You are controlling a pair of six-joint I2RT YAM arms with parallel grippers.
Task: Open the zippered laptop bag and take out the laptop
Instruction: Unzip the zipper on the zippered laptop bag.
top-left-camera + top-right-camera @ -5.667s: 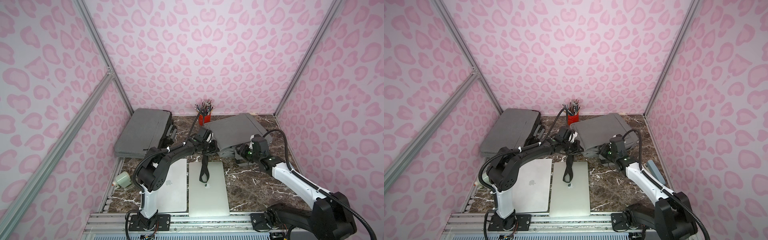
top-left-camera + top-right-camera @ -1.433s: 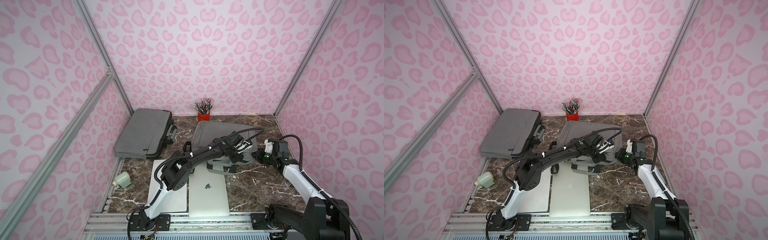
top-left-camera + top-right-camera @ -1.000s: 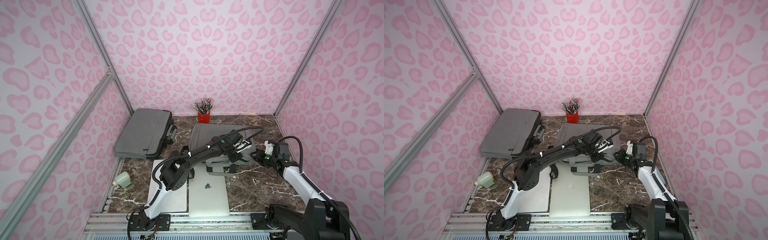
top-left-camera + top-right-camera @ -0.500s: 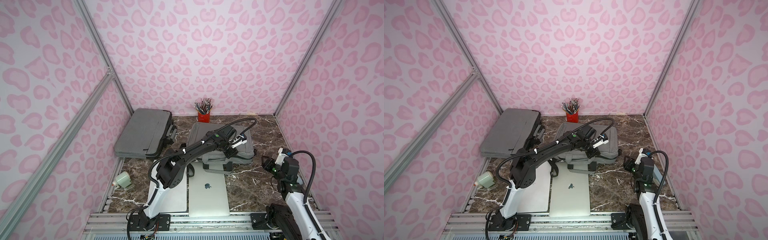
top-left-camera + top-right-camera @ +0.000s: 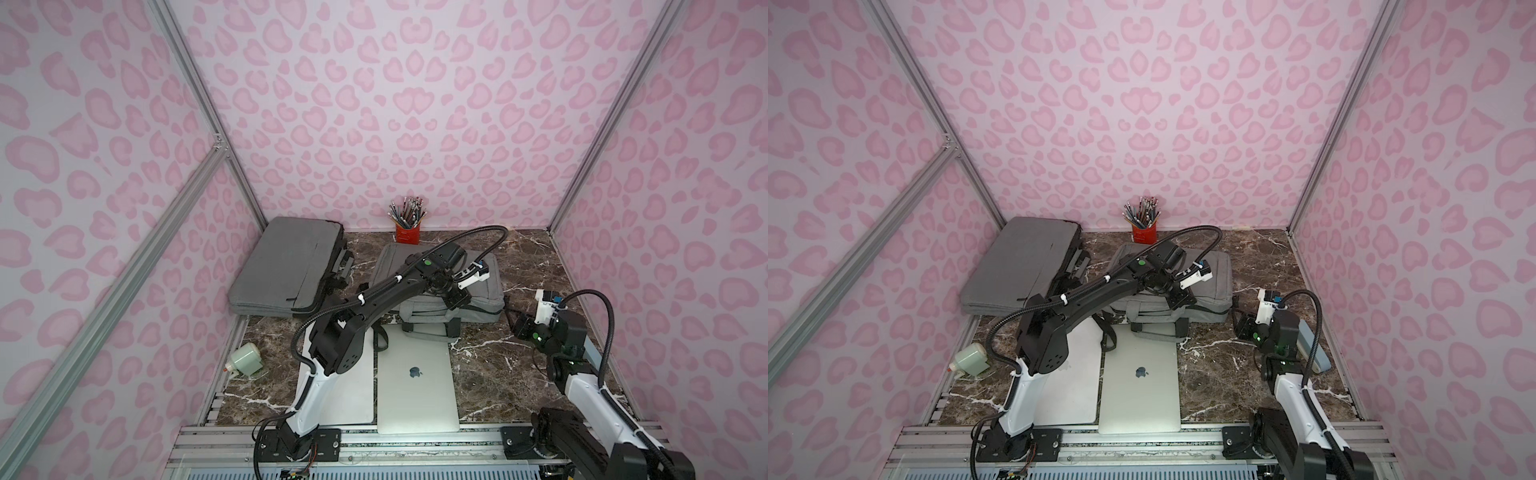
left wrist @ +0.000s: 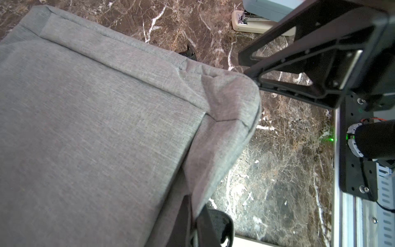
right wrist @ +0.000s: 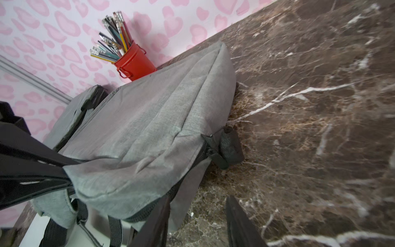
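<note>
The grey laptop bag lies flat on the middle of the dark marble table, towards the back wall, with its straps hanging over the rear edge of a silver laptop. The left gripper sits on the bag's near side with its fingers pinched narrow on a fold of the bag's top fabric. The right wrist view shows that flap raised off the dark zip line that runs to a black tab at the corner. The right gripper hangs just beside the bag's right end, not touching it, its two fingers well apart with only table between them

There are two laptops, both closed and side by side at the front edge: the one with the logo, and a second laptop partly under the left arm. There are two bags, the second bag resting in the rear left corner. One red pencil cup stands at the back wall just behind the task bag. One pale green cup lies tipped at the left edge, and one grey-blue desk item sits at the right edge
</note>
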